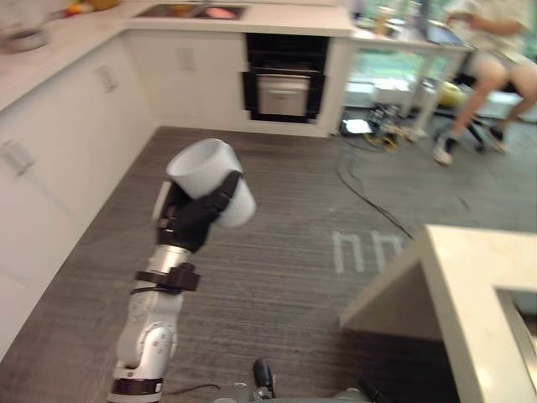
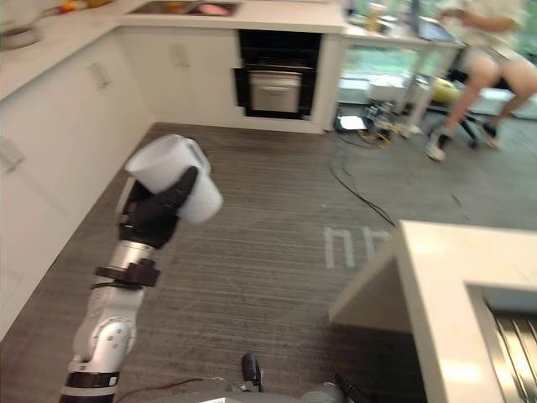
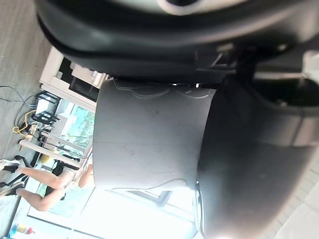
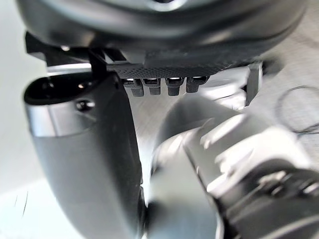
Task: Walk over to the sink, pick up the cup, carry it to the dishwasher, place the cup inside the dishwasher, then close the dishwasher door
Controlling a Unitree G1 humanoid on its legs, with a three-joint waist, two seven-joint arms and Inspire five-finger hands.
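My left hand [image 1: 191, 220] is raised over the floor, shut on a white cup [image 1: 205, 172] that lies tilted on its side in the grasp. Up close in the left wrist view, the cup [image 3: 149, 139] sits against the palm with the dark thumb [image 3: 249, 159] curled round it. Straight ahead, at the far wall, the dishwasher [image 1: 284, 84] stands as a dark opening with a silver rack showing inside. The sink [image 1: 191, 11] is set in the counter above and left of it. My right hand [image 4: 84, 149] holds nothing, its fingers relaxed.
White cabinets [image 1: 50, 168] run along the left. A pale counter corner [image 1: 478, 285] juts in at the near right. A black cable [image 1: 369, 197] trails across the grey floor toward gear by the far wall. A person [image 1: 495, 59] sits at the far right.
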